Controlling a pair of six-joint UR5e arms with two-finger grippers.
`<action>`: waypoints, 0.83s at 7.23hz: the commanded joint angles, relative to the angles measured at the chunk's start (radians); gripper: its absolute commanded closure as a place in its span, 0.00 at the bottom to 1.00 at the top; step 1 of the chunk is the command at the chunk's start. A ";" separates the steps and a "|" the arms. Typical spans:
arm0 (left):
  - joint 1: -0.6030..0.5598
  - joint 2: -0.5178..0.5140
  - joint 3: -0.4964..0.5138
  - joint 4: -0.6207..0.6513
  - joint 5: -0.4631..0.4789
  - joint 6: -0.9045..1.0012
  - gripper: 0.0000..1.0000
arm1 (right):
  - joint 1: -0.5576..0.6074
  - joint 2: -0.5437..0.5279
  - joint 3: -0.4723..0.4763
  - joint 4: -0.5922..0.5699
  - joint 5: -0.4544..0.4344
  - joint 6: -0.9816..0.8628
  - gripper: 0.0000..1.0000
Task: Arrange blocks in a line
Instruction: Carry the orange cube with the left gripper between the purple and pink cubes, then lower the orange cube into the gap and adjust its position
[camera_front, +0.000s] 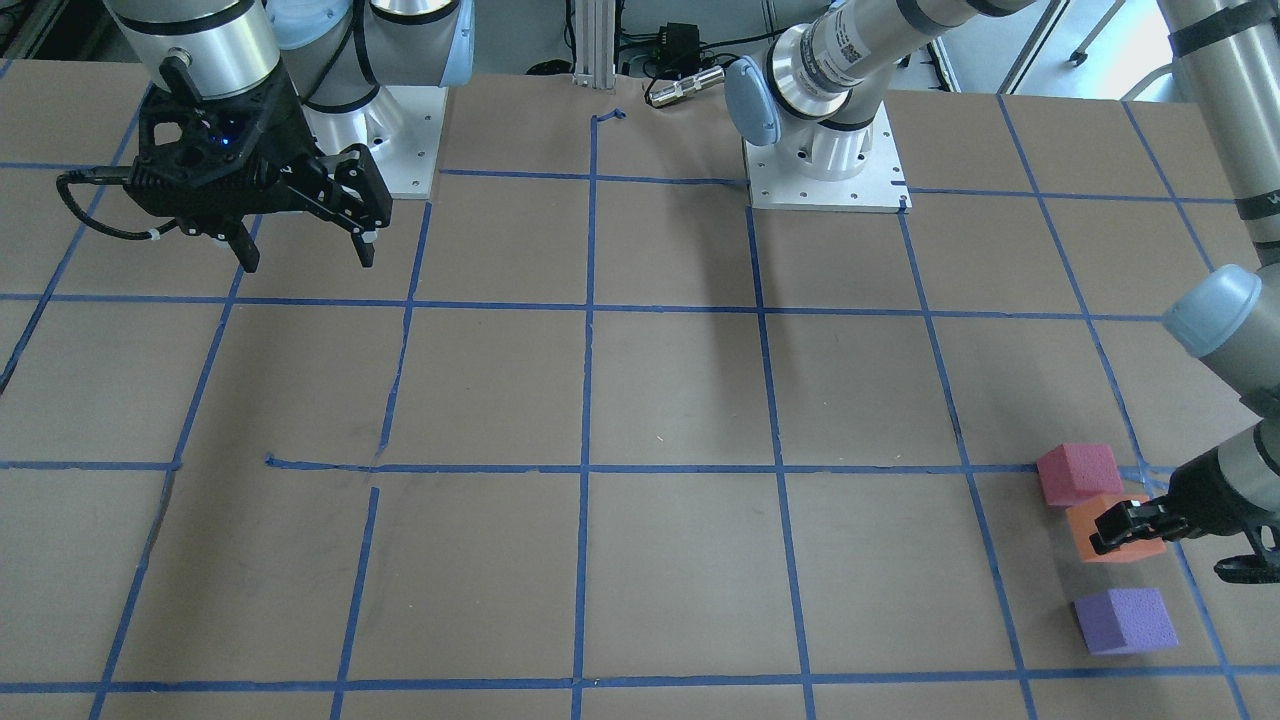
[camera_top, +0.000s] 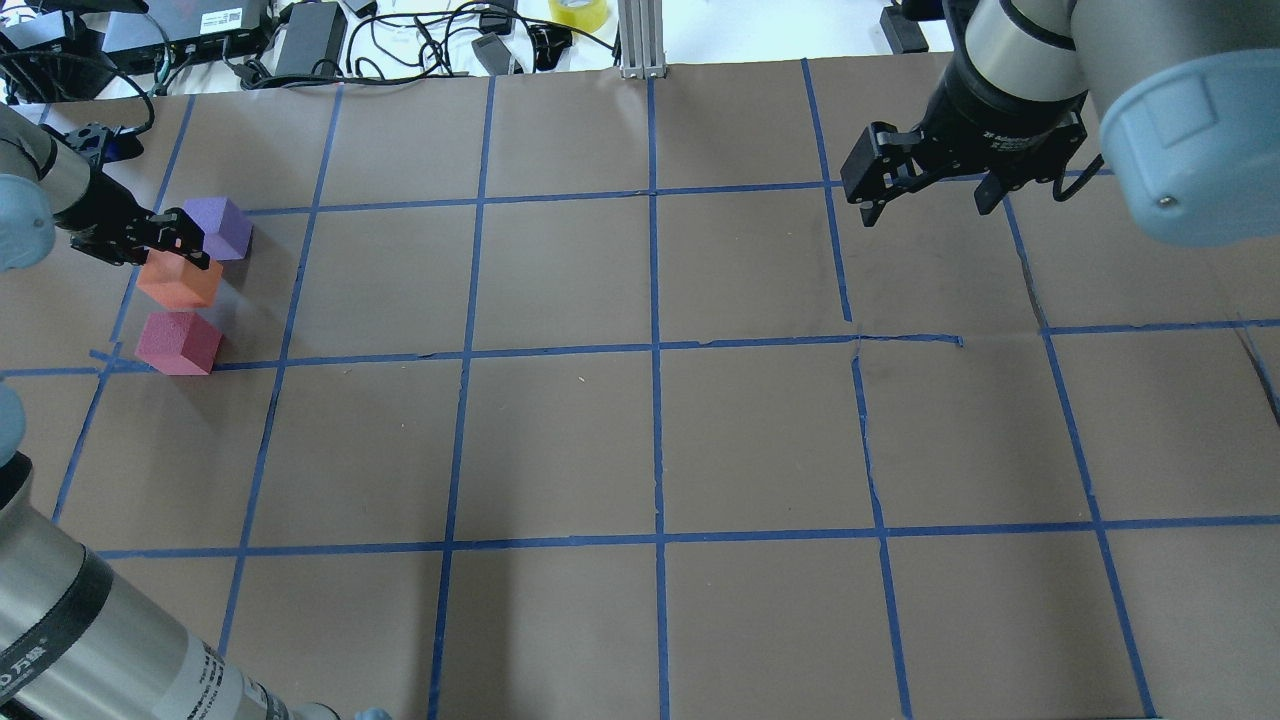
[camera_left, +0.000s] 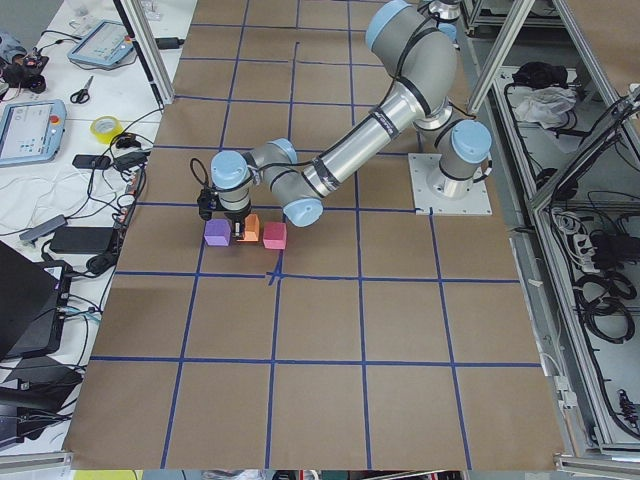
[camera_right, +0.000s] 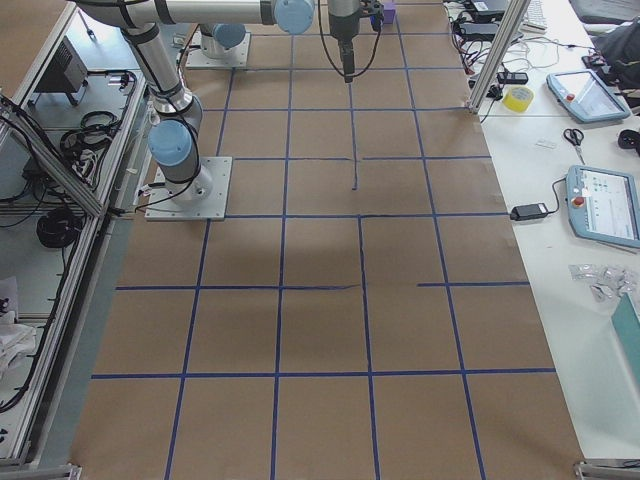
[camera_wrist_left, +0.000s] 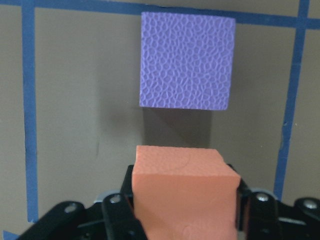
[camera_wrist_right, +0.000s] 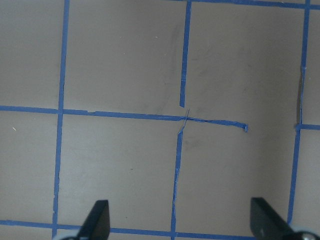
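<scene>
Three foam blocks stand close together at my left end of the table. The reddish-pink block (camera_front: 1080, 472) (camera_top: 178, 342) is nearest to me, the orange block (camera_front: 1085, 520) (camera_top: 178, 283) is in the middle, and the purple block (camera_front: 1125, 620) (camera_top: 225, 225) is farthest. My left gripper (camera_front: 1125, 525) (camera_top: 165, 240) is shut on the orange block (camera_wrist_left: 185, 195), with a finger (camera_wrist_left: 125, 200) pressed on each side. The purple block (camera_wrist_left: 187, 60) lies a small gap ahead of it. My right gripper (camera_front: 305, 250) (camera_top: 928, 205) (camera_wrist_right: 182, 222) is open and empty, hovering over bare table on my right.
Brown paper with a blue tape grid (camera_top: 655, 345) covers the table. The arm base plates (camera_front: 825, 165) (camera_front: 400, 140) sit at my edge. Cables, power bricks and a tape roll (camera_top: 578, 12) lie beyond the far edge.
</scene>
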 joint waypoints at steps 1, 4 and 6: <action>0.000 -0.011 -0.013 0.008 0.002 0.010 0.81 | 0.000 0.000 0.000 0.000 -0.001 0.000 0.00; 0.000 -0.020 -0.015 0.024 0.003 0.015 0.80 | 0.000 0.000 0.000 0.000 0.000 -0.002 0.00; 0.002 -0.024 -0.015 0.048 0.005 0.018 0.79 | 0.000 0.000 0.000 0.000 0.000 -0.002 0.00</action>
